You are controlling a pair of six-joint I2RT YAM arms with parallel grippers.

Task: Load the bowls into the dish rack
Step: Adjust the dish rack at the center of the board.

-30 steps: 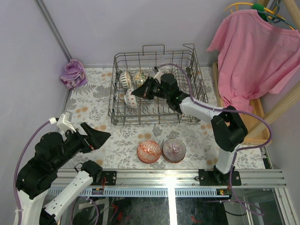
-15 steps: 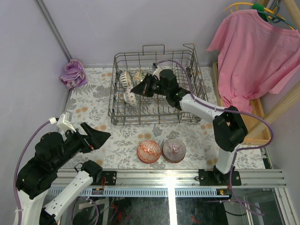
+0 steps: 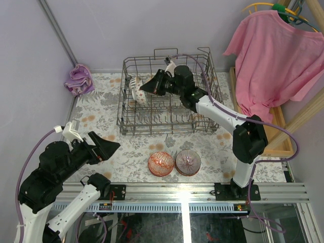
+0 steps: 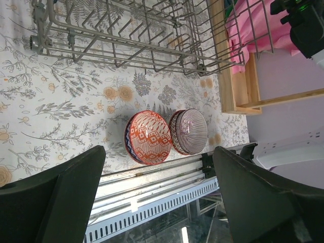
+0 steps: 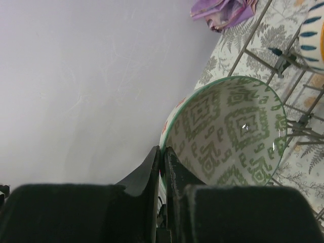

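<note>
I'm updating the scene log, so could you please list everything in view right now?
dish rack: one, grey wire, far middle of the table
green-patterned bowl: one, cream and green, held over the rack
blue-dashed bowl: one, cream and blue, in the rack
red-orange bowl: one, on the table in front of the rack
purple-grey bowl: one, right beside the red-orange bowl
cloth: one, purple, far left corner
T-shirt: one, pink, hanging at the right
left gripper: black, open, empty, near left
right gripper: black, shut on the green-patterned bowl's rim
</note>
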